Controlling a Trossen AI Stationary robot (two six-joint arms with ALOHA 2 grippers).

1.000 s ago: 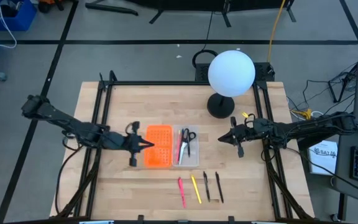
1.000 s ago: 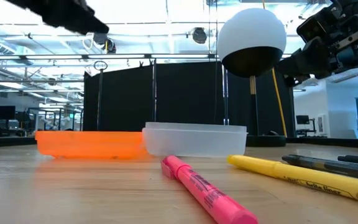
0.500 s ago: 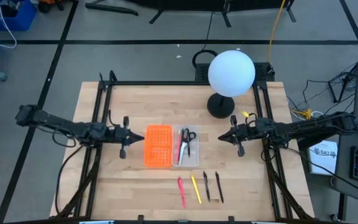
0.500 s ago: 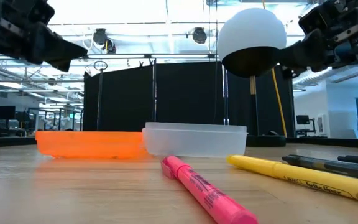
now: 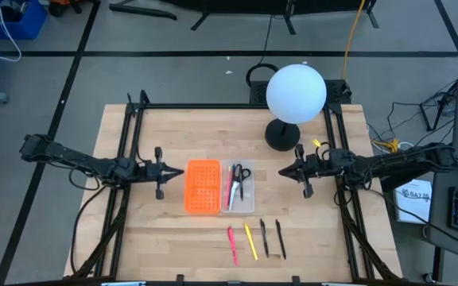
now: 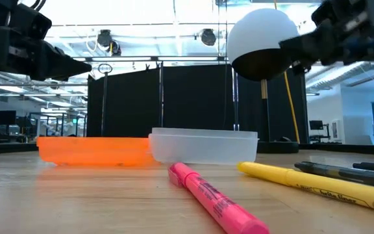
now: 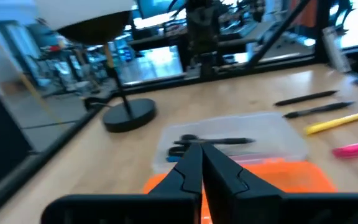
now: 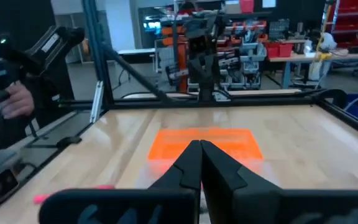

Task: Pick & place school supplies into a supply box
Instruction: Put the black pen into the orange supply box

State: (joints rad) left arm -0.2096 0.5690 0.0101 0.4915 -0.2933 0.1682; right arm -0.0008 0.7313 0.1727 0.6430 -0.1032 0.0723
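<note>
Pulled back from the orange panel [image 5: 203, 187] — left pincer [image 5: 175, 171], pressed together, empty.

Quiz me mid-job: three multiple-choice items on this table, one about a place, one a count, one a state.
1. Where are the scissors?
A. In the supply box
B. On the orange panel
C. Beside the lamp

2. How many pens lie loose on the table?
A. Two
B. Four
C. Six

3. How are the left gripper and right gripper?
A. Both shut, empty
B. Both open
C. Left holding a pen

Key: 1 A, they lie inside the clear tray. 2 B, pink, yellow and two dark. 3 A, wrist views show fingers together.
</note>
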